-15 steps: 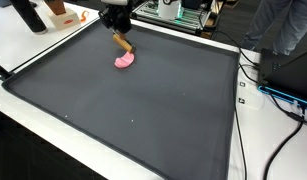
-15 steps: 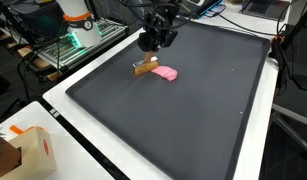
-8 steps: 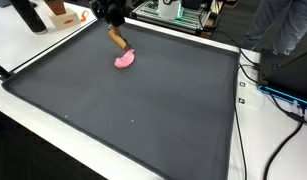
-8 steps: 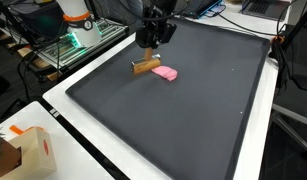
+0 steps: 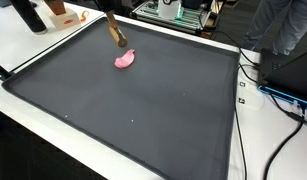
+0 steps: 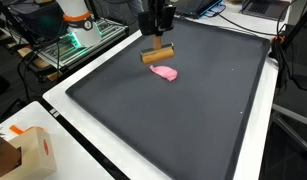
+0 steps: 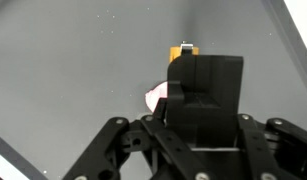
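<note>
A brown wooden roller (image 6: 158,55) hangs above the black mat (image 6: 193,120), with my gripper (image 6: 158,42) shut on its top. From the opposite side the roller (image 5: 115,32) shows as a slanted stick below the frame's top edge, where the gripper is mostly cut off. A pink lump (image 6: 165,73) lies on the mat just below and beside the roller, also seen as the pink lump (image 5: 125,60). In the wrist view my black fingers (image 7: 203,85) fill the centre, the roller's end (image 7: 183,50) peeks past them, and a bit of the pink lump (image 7: 155,96) shows at their left.
The mat (image 5: 143,110) covers most of a white table. A cardboard box (image 6: 28,150) sits at a near corner. An equipment rack (image 6: 78,35) and cables (image 5: 268,85) stand beyond the mat's edges. A dark bottle (image 5: 28,15) stands off the mat.
The gripper has risen with the brown roller, lifting it higher above the mat. The pink lump has stayed in place.
</note>
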{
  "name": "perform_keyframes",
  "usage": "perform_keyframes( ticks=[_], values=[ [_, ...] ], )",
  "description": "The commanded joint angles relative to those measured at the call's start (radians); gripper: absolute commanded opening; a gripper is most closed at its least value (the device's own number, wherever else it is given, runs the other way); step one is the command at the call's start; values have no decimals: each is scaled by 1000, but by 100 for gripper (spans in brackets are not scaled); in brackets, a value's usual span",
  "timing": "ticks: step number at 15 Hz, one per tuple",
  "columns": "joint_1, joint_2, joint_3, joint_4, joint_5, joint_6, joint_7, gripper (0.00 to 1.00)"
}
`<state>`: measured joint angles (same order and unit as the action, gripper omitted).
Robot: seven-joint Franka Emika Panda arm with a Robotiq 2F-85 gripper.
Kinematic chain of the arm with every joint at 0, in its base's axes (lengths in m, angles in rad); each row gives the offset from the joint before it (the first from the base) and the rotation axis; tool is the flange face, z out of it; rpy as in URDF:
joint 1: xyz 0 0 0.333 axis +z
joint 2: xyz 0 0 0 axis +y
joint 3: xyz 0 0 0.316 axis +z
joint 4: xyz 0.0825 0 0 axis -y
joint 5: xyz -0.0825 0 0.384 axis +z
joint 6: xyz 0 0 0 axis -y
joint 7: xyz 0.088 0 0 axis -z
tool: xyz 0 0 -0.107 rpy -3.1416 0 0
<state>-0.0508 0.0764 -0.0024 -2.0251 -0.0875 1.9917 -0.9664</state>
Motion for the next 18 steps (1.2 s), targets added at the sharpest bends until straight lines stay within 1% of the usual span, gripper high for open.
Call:
perform_keyframes(
  ticks=[1, 7, 8, 11, 12, 15, 18],
  values=[
    [3, -3, -4, 3, 2, -2, 9, 49],
    [4, -4, -4, 3, 4, -2, 23, 49],
    [-1, 11, -8, 34, 18, -23, 33, 24],
    [-22, 66, -26, 151, 61, -139, 41, 24],
    [-35, 93, -36, 205, 86, -197, 37, 24],
    [-86, 185, -62, 373, 176, -385, 23, 24],
    [-148, 282, -79, 517, 263, -521, 33, 24]
  ],
)
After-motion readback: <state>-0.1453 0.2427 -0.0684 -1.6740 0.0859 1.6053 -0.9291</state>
